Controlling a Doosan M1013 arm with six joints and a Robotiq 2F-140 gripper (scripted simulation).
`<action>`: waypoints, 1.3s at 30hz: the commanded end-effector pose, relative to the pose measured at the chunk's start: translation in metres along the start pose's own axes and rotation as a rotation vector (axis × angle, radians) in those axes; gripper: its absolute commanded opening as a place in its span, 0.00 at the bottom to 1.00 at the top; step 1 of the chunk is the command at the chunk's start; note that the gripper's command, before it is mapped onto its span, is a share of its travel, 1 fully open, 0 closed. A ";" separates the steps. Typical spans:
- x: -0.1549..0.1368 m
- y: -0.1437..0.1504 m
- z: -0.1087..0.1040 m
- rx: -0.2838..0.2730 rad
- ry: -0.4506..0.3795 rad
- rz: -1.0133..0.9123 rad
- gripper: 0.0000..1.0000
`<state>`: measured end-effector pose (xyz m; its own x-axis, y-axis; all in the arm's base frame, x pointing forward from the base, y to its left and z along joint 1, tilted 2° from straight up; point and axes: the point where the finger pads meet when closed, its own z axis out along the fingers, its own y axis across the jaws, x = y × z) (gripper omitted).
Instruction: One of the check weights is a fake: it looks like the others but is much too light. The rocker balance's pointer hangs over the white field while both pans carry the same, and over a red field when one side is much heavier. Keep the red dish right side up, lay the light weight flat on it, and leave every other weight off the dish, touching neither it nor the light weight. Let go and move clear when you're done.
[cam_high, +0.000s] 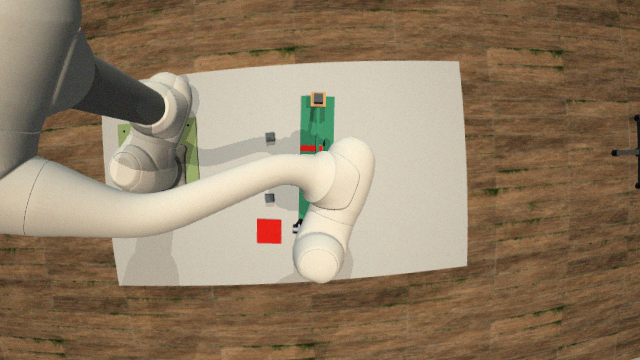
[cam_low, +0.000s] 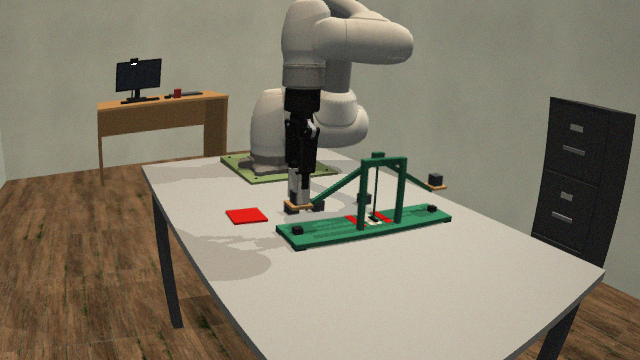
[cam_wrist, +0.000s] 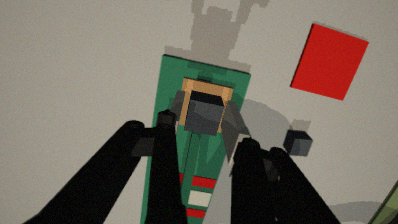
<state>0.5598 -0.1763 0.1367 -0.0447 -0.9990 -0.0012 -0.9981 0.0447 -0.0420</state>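
Partly open, the gripper (cam_high: 297, 226) (cam_low: 299, 196) (cam_wrist: 203, 108) straddles a dark weight (cam_wrist: 204, 117) on the near pan (cam_low: 300, 206) (cam_wrist: 207, 86) — its fingers stand either side with slim gaps, gripping nothing. Another weight (cam_high: 318, 98) (cam_low: 435, 179) sits on the far pan (cam_high: 312, 104) (cam_low: 440, 187). On the rocker balance (cam_high: 325, 120) (cam_low: 320, 236) (cam_wrist: 162, 82), the pointer (cam_low: 376, 190) hangs over the white field. Two more weights lie on the table — one (cam_high: 270, 198) (cam_low: 318, 205) (cam_wrist: 299, 143) near the red dish (cam_high: 269, 231) (cam_low: 246, 216) (cam_wrist: 330, 62), the other (cam_high: 270, 137) (cam_low: 364, 198) farther off. I cannot tell which is light; the dish bears no weight.
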 end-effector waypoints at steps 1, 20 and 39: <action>0.000 0.000 -0.008 0.000 0.000 0.000 0.35; 0.000 0.000 -0.084 0.000 0.000 0.000 0.35; 0.000 0.000 -0.087 0.000 0.000 0.000 1.00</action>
<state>0.5562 -0.1762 0.2234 -0.0447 -0.9990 -0.0012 -0.9981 0.0447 -0.0420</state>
